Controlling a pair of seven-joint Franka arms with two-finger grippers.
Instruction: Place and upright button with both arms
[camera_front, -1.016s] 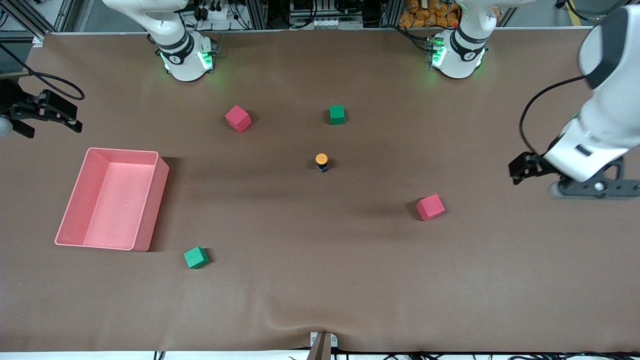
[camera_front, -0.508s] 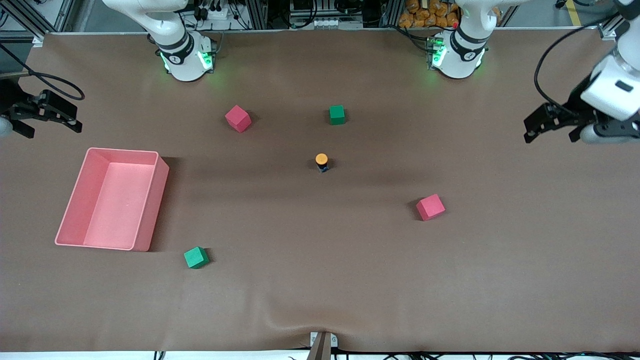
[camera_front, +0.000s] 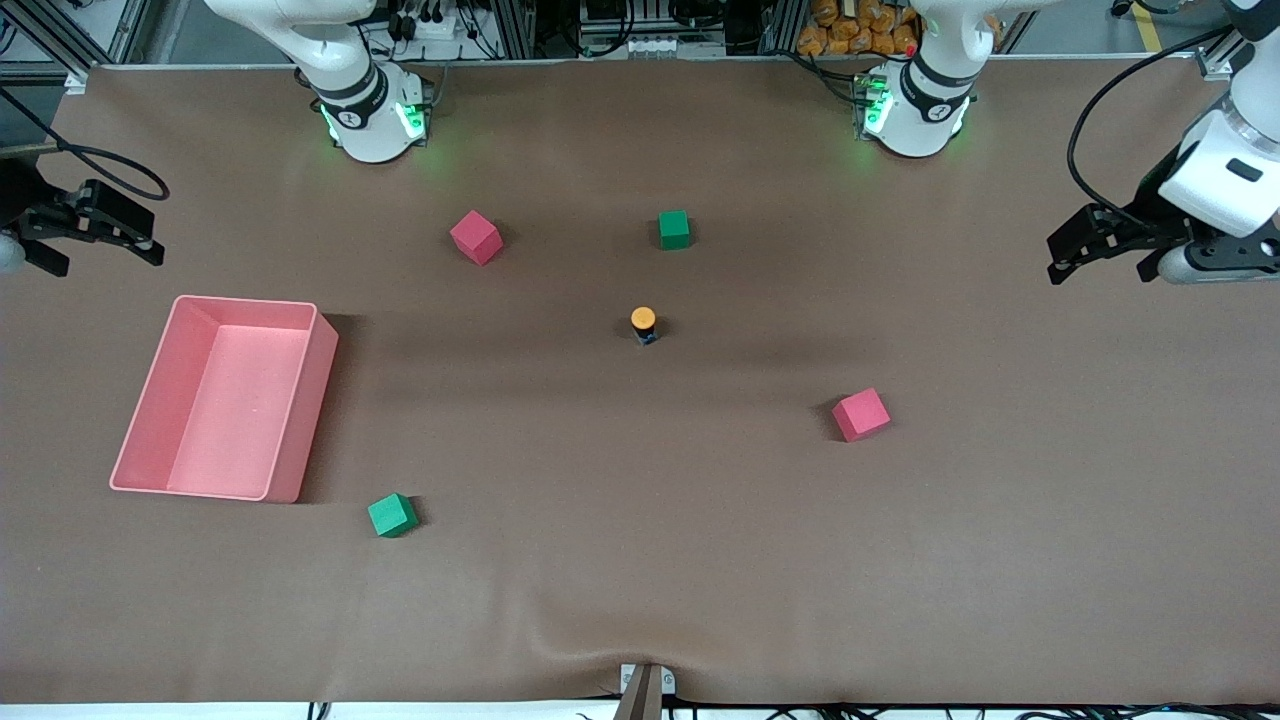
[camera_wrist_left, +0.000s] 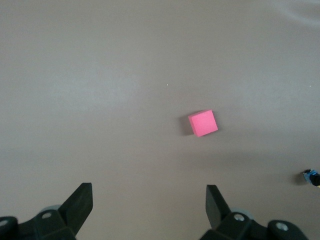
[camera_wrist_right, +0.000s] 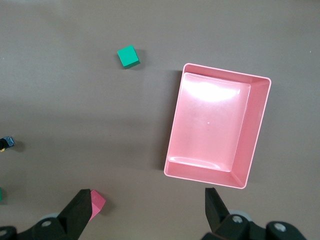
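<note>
Button: the button (camera_front: 643, 324) stood upright on the table (camera_front: 640, 580) near its middle, orange cap up, black body with blue bits below. It sat free of both grippers. A sliver of it showed at the edge of the left wrist view (camera_wrist_left: 311, 176) and of the right wrist view (camera_wrist_right: 7, 143).

Left gripper: the left gripper (camera_front: 1068, 252) hung in the air over the left arm's end of the table, well apart from the button. Its fingers (camera_wrist_left: 82, 203) were spread wide and held nothing.

Right gripper: the right gripper (camera_front: 95, 230) hung over the right arm's end of the table, farther from the front camera than the pink bin. Its fingers (camera_wrist_right: 81, 206) were spread wide and empty.

Pink bin: the pink bin (camera_front: 130, 440) lay open and empty toward the right arm's end of the table; also seen from the right wrist (camera_wrist_right: 256, 135).

Pink cubes: one pink cube (camera_front: 476, 237) lay farther from the front camera than the button, toward the right arm's end. A second pink cube (camera_front: 861, 414) lay nearer the camera, toward the left arm's end; it was seen from the left wrist (camera_wrist_left: 203, 123).

Green cubes: one green cube (camera_front: 674, 229) lay farther from the camera than the button. Another green cube (camera_front: 392, 515) lay near the bin's nearer corner, apart from it.
</note>
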